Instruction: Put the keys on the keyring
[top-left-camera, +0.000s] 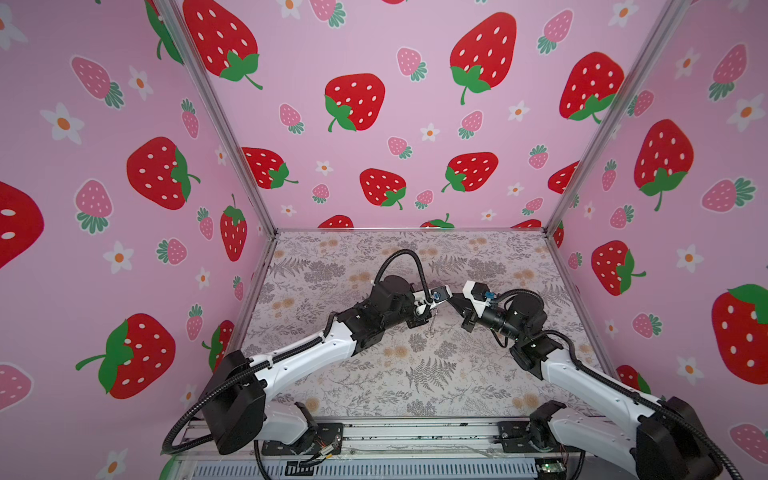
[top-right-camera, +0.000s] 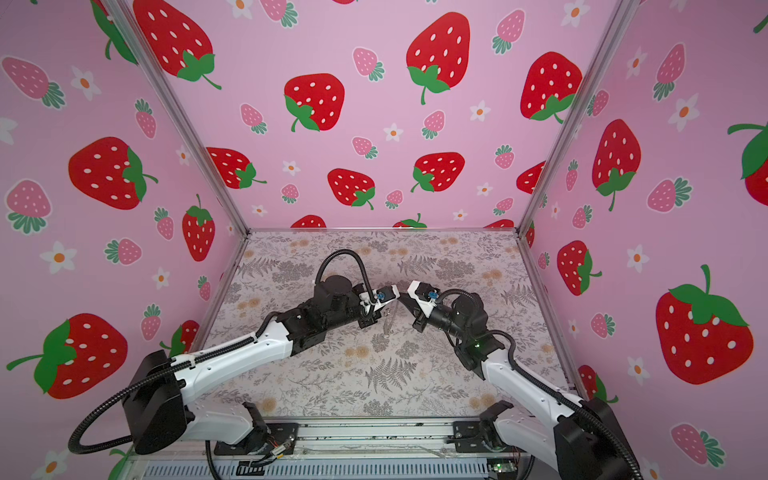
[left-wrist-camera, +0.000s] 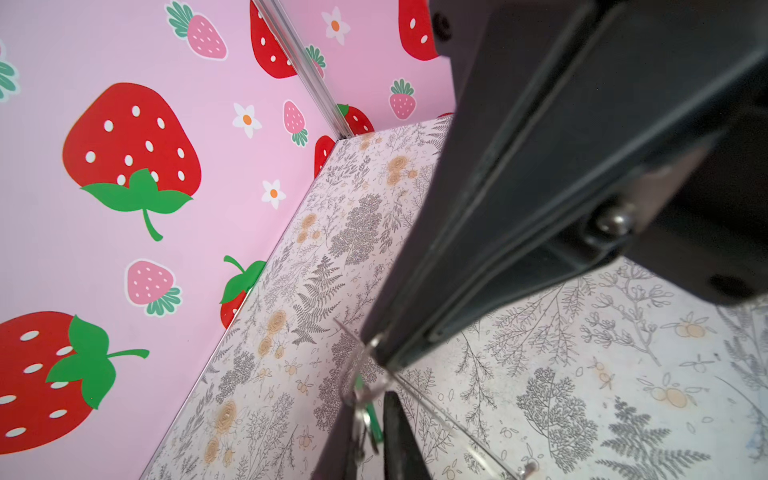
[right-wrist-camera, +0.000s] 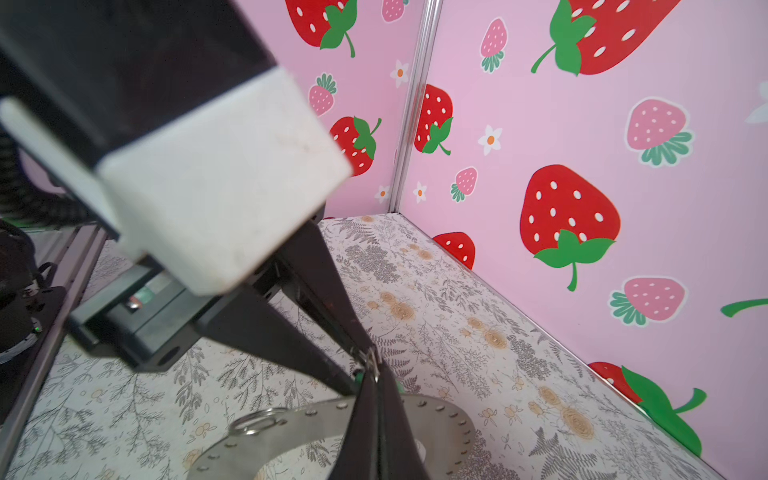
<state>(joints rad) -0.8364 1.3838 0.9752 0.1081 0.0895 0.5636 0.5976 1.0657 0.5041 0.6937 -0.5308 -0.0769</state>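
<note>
Low in the right wrist view, the keyring (right-wrist-camera: 291, 424) shows its flat, dull-metal face, with small holes dotting the rim and a thin wire loop (right-wrist-camera: 257, 422) lying on it. The left wrist view gives that ring almost edge-on. At its bottom edge the left claw (right-wrist-camera: 372, 374) is slightly open around the keys (left-wrist-camera: 371, 415), the green plastic tag a glossy strip between dark tapered fingers. The right claw (left-wrist-camera: 384, 359) meets the ring's rim; it is shut. In both top views the ring is only a pale sliver mid-frame over the floral-print tabletop (top-left-camera: 374, 374).
</note>
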